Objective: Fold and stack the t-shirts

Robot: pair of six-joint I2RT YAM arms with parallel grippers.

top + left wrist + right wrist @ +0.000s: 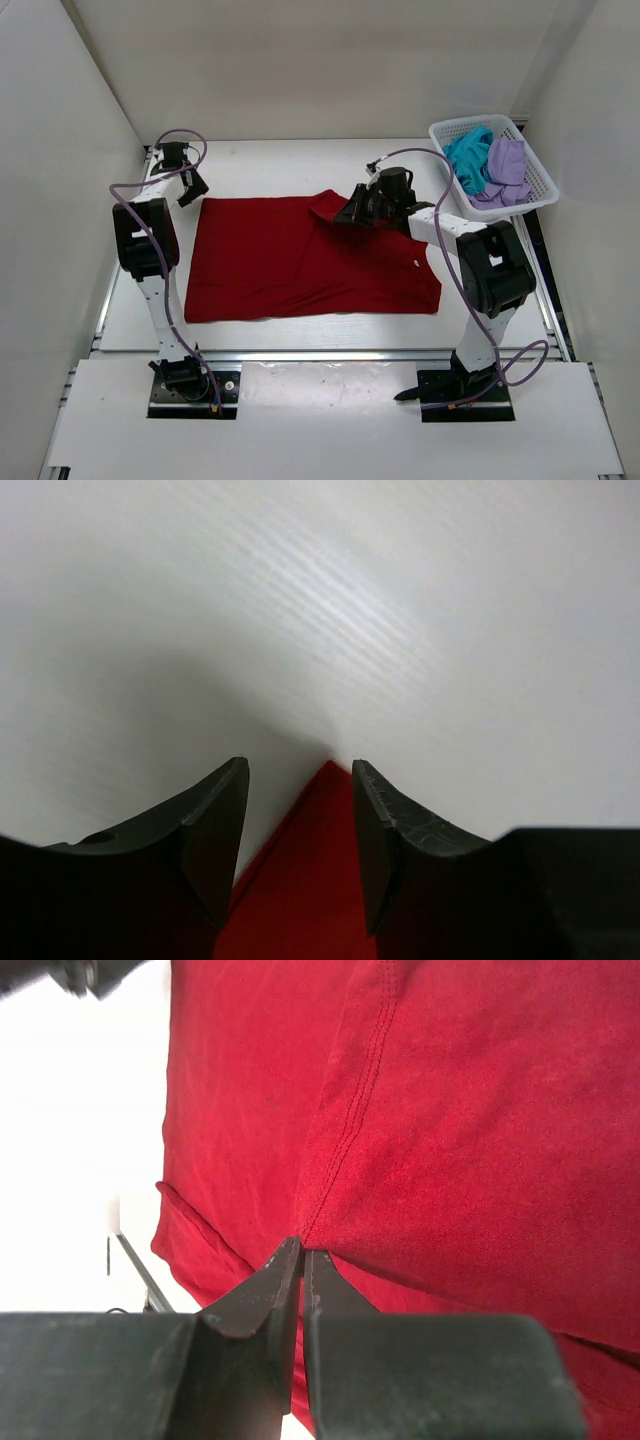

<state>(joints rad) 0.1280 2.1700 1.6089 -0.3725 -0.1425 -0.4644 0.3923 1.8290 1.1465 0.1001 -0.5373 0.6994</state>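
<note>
Right wrist view: right hand [300, 1252] was clamped tight on a raised fold of the dark red fabric t-shirt [450, 1130], beside a stitched seam. Top view only put that hand over the shirt's far right part. Left wrist view: left hand [298, 772] stood apart, shirt's corner tip between its fingers. White plastic mesh basket [538, 160] at far right held the teal t-shirt [466, 152] and lavender t-shirt [507, 168], bunched. Red shirt lay spread on the white surface [300, 165], bare strip along its far edge.

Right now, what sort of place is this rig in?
Probably a lab test cell, not a home: bare white walls boxing in a white table, left arm and right arm bolted at its edge, dark red t-shirt laid out.
</note>
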